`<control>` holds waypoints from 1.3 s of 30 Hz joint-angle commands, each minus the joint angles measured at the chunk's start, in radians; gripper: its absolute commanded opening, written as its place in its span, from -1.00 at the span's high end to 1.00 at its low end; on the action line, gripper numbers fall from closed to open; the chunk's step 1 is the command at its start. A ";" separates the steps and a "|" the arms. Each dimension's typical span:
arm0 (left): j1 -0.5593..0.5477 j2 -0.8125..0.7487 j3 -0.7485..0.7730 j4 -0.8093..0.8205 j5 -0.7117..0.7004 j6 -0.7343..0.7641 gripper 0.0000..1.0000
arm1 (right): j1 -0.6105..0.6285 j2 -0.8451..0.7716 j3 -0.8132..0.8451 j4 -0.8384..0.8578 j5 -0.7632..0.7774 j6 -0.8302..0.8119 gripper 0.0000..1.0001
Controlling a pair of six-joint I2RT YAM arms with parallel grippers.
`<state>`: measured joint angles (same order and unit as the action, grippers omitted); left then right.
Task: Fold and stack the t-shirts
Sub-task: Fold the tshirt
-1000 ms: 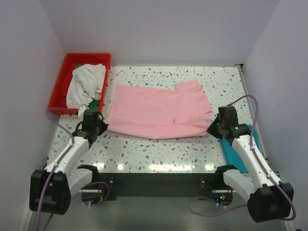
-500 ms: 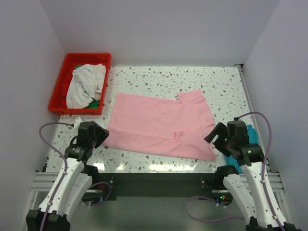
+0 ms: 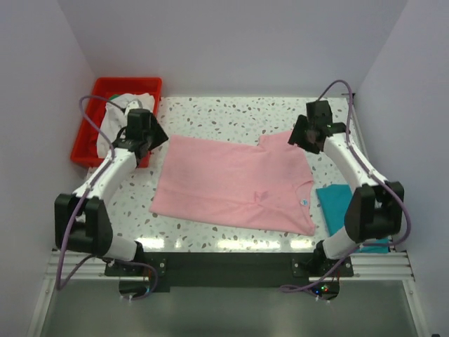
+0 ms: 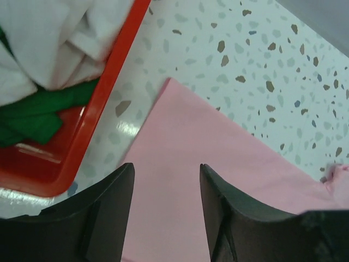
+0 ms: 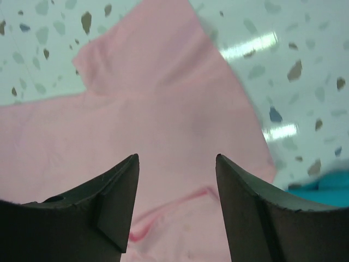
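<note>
Left to right: the red crate (image 3: 83, 137) sits at the far left corner of the worktop (image 3: 231, 112), with an off-white shirt (image 3: 118, 126) heaped in it and a green shirt (image 4: 32, 117) tucked underneath. Just beside it the left hand (image 3: 156, 139) hangs over the far left corner of the pink shirt (image 3: 231, 182), fingers spread and nothing between them.

The pink shirt lies spread out flat in the middle of the worktop, its small neck label (image 3: 303, 201) near the front right. The right hand (image 3: 300, 136) is over the far right corner, by the sleeve flap, also spread wide and empty. A teal shirt (image 3: 344, 207) lies on the right edge, just beside the pink one.

What I'd worry about:

- **Crate:** the left hand is really close to the crate wall, so a sloppy drop could clip the rim or snag the off-white shirt.
- **Sleeve:** the right hand might pinch only the sleeve flap, and then that side would trail and bunch.
- **Uneven grip:** if one hand grabs deeper than the other, the fold comes out skewed.
- **Teal shirt:** pulling toward the front right could drag the pink cloth over it.
</note>
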<state>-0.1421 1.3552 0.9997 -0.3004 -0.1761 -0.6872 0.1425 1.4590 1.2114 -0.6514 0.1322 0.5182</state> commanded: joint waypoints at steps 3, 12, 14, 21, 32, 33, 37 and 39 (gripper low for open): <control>-0.005 0.275 0.243 0.081 -0.009 0.189 -0.09 | -0.012 0.311 0.271 0.131 0.095 -0.133 -0.08; -0.008 0.610 0.496 0.053 -0.045 0.239 -0.05 | -0.017 0.659 0.528 0.137 0.129 -0.228 -0.05; -0.010 0.666 0.543 0.047 -0.037 0.241 -0.03 | -0.017 0.690 0.543 0.136 0.145 -0.240 -0.05; -0.031 0.759 0.562 0.049 -0.037 0.244 0.03 | -0.017 0.747 0.542 0.153 0.176 -0.261 -0.06; -0.033 0.803 0.556 0.066 -0.045 0.238 0.31 | -0.017 0.805 0.565 0.161 0.161 -0.268 -0.06; -0.033 0.805 0.557 0.066 -0.045 0.238 0.32 | -0.018 0.811 0.577 0.160 0.155 -0.267 -0.06; -0.033 0.821 0.567 0.064 -0.037 0.236 0.48 | -0.017 0.847 0.616 0.138 0.120 -0.254 -0.01; -0.033 0.826 0.567 0.066 -0.033 0.230 0.52 | -0.017 0.854 0.619 0.139 0.107 -0.250 0.16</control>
<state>-0.1741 2.1586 1.5341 -0.2584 -0.2062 -0.4671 0.1299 2.2784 1.8023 -0.5137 0.2596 0.2680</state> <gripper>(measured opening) 0.252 0.452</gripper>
